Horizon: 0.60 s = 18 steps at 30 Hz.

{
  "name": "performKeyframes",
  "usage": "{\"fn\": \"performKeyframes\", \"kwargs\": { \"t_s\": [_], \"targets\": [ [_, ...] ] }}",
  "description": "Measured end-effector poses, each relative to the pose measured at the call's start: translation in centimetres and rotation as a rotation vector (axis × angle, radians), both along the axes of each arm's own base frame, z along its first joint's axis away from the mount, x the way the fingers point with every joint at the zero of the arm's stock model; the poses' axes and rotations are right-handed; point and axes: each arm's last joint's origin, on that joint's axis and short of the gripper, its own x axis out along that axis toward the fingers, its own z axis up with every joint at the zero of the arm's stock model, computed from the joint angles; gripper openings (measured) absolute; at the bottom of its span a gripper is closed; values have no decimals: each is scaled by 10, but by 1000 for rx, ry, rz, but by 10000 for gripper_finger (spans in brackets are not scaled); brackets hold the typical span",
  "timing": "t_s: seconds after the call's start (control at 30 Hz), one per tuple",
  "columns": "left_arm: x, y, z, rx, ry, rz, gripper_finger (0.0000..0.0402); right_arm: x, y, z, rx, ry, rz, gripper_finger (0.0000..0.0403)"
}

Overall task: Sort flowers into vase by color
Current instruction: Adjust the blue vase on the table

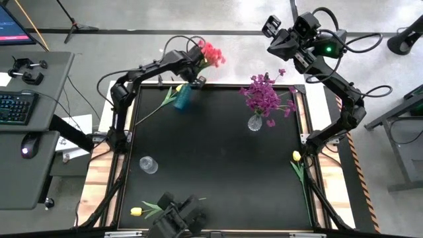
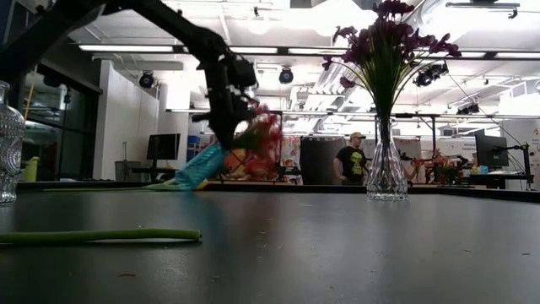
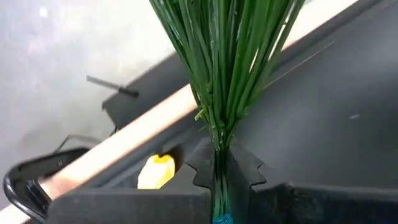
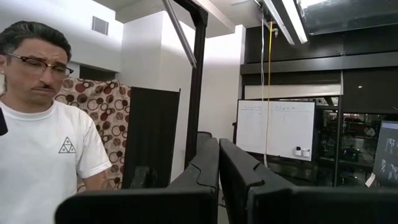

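My left gripper [image 1: 197, 71] is at the table's far edge, shut on a red-pink flower cluster [image 1: 211, 53] just above its blue wrap [image 1: 182, 98], which leans in the low view [image 2: 199, 167]. Purple flowers [image 1: 264, 96] stand with their stems in a clear vase [image 1: 255, 122]. One yellow bud [image 1: 178, 88] lies by the blue wrap, another [image 1: 297, 157] at the right edge, a third [image 1: 135, 211] at the near left. My right gripper [image 1: 274, 30] is shut and empty, raised beyond the far right corner. My left gripper pinches the bundle of green stems [image 3: 217, 146] between its two fingers, low on the stems and well below the blooms. The fingers lie across the stems. The bundle slants up out of the blue wrap around its lower ends.
An empty clear glass vase [image 1: 149, 164] stands at the left middle of the table. A green stem [image 2: 101, 236] lies along the near part of the table. A person stands in the room behind, seen in the right wrist view [image 4: 43, 143].
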Motion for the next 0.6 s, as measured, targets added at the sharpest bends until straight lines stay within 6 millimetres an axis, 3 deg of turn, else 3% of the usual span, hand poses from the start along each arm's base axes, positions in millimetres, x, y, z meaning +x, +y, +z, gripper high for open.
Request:
{"fn": "performKeyframes", "kwargs": {
  "t_s": [0.27,0.6],
  "targets": [
    [14,-23,34,93,-125,-39,0,0,0,0,14,11,6,0],
    [62,-65,47,217,-294,-174,0,0,0,0,39,26,15,0]
  ]
}}
